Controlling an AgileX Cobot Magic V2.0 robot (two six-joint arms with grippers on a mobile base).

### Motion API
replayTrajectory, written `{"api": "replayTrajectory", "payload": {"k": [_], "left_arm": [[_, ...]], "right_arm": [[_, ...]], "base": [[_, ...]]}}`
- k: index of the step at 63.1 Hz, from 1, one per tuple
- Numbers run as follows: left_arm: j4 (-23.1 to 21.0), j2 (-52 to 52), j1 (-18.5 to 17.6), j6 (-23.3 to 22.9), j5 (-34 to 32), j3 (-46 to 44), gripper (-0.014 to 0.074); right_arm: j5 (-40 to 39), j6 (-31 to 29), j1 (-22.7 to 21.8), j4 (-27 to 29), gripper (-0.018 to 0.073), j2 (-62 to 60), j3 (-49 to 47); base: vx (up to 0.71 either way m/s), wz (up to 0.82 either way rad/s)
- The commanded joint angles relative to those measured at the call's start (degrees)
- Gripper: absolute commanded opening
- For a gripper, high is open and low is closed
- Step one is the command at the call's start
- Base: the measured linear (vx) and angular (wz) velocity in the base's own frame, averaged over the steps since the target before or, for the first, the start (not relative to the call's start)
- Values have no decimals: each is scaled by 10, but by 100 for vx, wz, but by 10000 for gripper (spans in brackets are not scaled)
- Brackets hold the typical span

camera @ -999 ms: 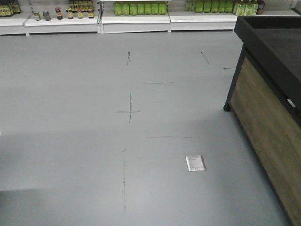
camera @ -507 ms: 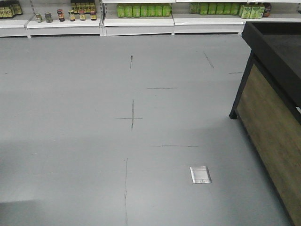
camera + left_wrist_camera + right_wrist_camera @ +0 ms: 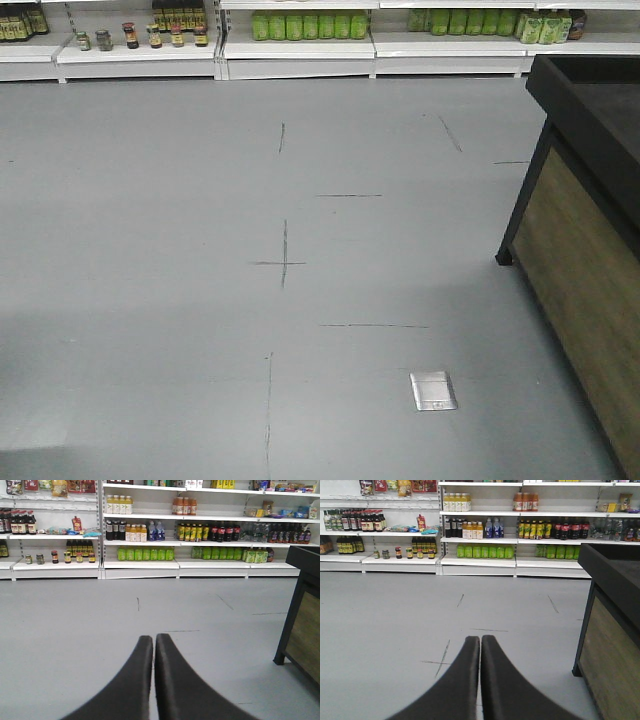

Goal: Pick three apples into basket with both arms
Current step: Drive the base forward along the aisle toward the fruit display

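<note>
- Our left gripper [image 3: 153, 639] has its two black fingers [image 3: 132, 680] pressed together. Nothing is between them.
- Our right gripper [image 3: 480, 639] looks the same. Its black fingers [image 3: 507, 690] meet tip to tip and hold nothing.
- Both grippers point out over a grey floor [image 3: 150, 250].
- Thin dark lines are drawn on the floor. Two of them make a cross [image 3: 284, 262] in the middle of the front view.
- A small silver plate [image 3: 433, 390] sits flat in the floor, nearer to us and to the right of the cross.
- On the right is a big stand [image 3: 575, 250] with a black top and a brown wood side. Its black leg rests on the floor.
- Far away, white shelves [image 3: 140, 565] run along the wall.
- A row of green bottles [image 3: 145, 554] fills a low shelf, and little jars [image 3: 60, 557] stand to the left of them.
- Higher shelves hold yellow, orange and dark bottles.
- We cannot tell where the apples or the basket are, because none of our views shows them.
</note>
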Motion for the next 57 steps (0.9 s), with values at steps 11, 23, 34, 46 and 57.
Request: {"api": "replayTrajectory", "payload": {"k": [11, 23, 34, 46, 57], "left_arm": [[-4, -9, -1, -4, -45, 3, -6], [-4, -9, -1, -4, -45, 3, -6], [-4, -9, -1, -4, -45, 3, -6], [-4, -9, -1, -4, -45, 3, -6], [-4, -9, -1, -4, -45, 3, -6]], "right_arm": [[-43, -6, 0, -5, -8, -8, 8], [-43, -6, 0, -5, -8, -8, 8], [-43, -6, 0, -5, -8, -8, 8], [-43, -6, 0, -5, -8, -8, 8], [-43, -6, 0, -5, -8, -8, 8]], "base": [[13, -3], [12, -9], [10, -17], [8, -24], [7, -27]]}}
